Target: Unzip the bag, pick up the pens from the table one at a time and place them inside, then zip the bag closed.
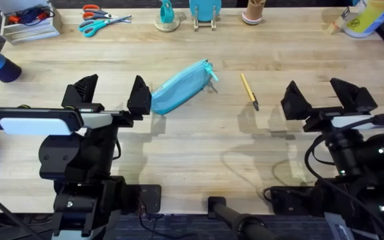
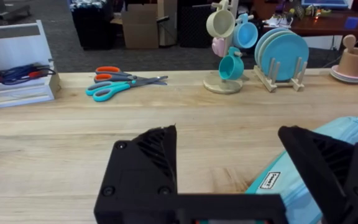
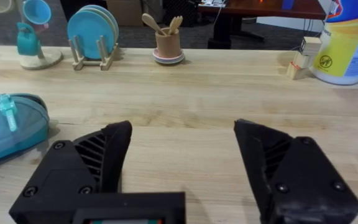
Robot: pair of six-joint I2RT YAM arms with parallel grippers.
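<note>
At centre-left of the overhead frame the left gripper (image 1: pixel 112 93) stood wide, one finger just beside the bag (image 1: pixel 182 87), probably ready to steady it for unzipping. The bag lay zipped and slanted; a pen (image 1: pixel 249 91) waited right of it. The right gripper (image 1: pixel 322 97) gaped wide, empty. The table (image 1: pixel 199 147) was pale planked wood, with scissors (image 1: pixel 102 20) along its upper edge.

I see both black six-joint arms reaching forward from their bases, low over the table. My left black two-finger end effector (image 1: pixel 112 93) has its fingers spread wide, nothing between them. My right black two-finger end effector (image 1: pixel 322 97) is likewise spread wide, holding nothing. Wrists roughly level, the two arms well apart.
</note>
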